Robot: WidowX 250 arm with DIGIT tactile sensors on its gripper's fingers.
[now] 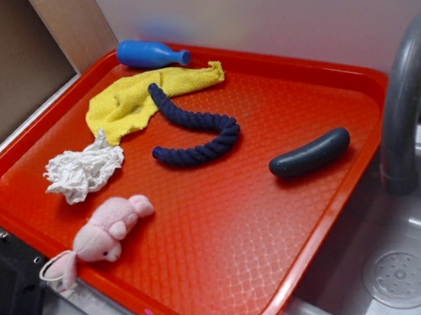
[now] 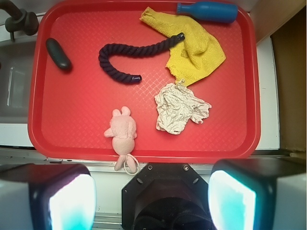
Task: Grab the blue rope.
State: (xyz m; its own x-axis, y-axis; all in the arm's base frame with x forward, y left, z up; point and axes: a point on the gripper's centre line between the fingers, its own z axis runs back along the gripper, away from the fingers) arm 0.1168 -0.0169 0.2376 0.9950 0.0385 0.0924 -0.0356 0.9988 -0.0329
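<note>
Red tray (image 1: 351, 178), w/ items lying on it: blue rope (image 1: 200, 132) at ctr, one end over yellow cloth (image 1: 131, 102) upper left; blue bottle toy (image 1: 150, 53) at top; dark sausage (image 1: 310, 153) at right; white crumpled cloth (image 1: 83, 171) and pink plush (image 1: 108, 230) lower left.

Twisted fabric blue rope (image 1: 195, 128)

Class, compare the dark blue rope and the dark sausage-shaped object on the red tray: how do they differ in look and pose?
The blue rope is twisted in strands; the sausage-shaped object is smooth. The rope is longer and bent into a hook; the sausage is short and nearly straight. One rope end lies on the yellow cloth; the sausage lies alone on the bare tray. Both are dark and rest flat.
</note>
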